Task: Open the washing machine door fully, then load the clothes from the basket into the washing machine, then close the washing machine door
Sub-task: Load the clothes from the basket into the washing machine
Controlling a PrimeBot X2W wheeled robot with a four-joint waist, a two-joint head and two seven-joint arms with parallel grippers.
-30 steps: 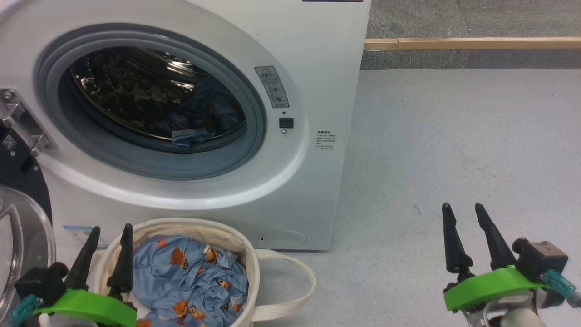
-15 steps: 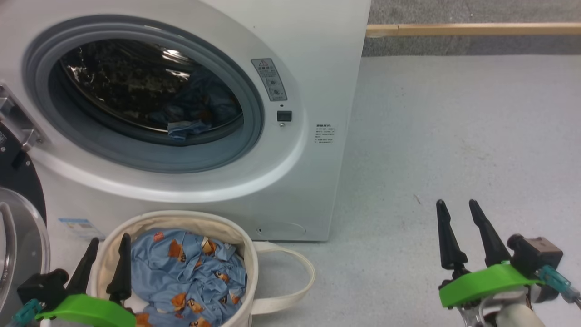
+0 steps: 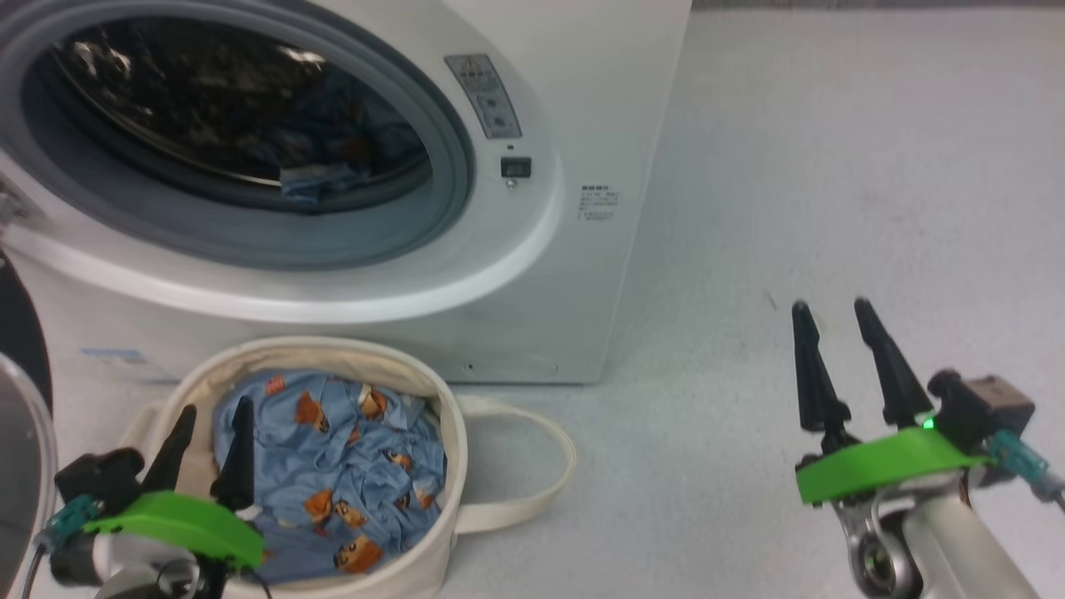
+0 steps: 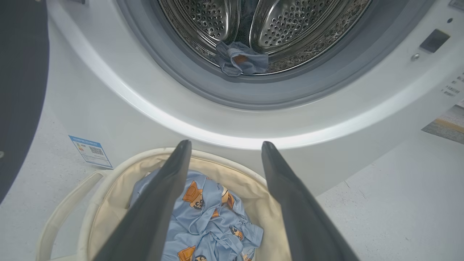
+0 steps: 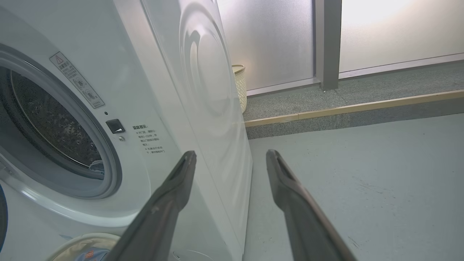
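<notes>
To your right, grey floor [image 3: 832, 166] stretches away beside the washing machine [image 3: 582, 100]. Far behind the machine a woven cream bin [image 5: 240, 87] stands against frosted panels, next to a raised step edged with a wooden strip [image 5: 355, 107]. The washing machine door [image 3: 17, 349] stands swung out at the far left, its black rim and glass bowl cut off by the frame edge, near your left gripper [image 3: 215, 405]. Between that gripper and the drum mouth lie the far rim of the basket [image 3: 453, 466] and the machine's white front, which carries a small blue sticker [image 4: 90, 151] low on the left.

The basket sits on the floor just in front of the machine, below the opening, with one loop handle lying out to the right. The clothes [image 3: 333, 466] are a crumpled heap inside it, light blue with orange-brown cartoon faces. Another blue piece [image 4: 241, 62] lies at the near lip of the perforated drum.

Your left gripper hovers over the basket's left side with its fingers spread wide, holding nothing. Your right gripper [image 3: 830, 304] is well off to the right over the floor, equally wide and empty.
</notes>
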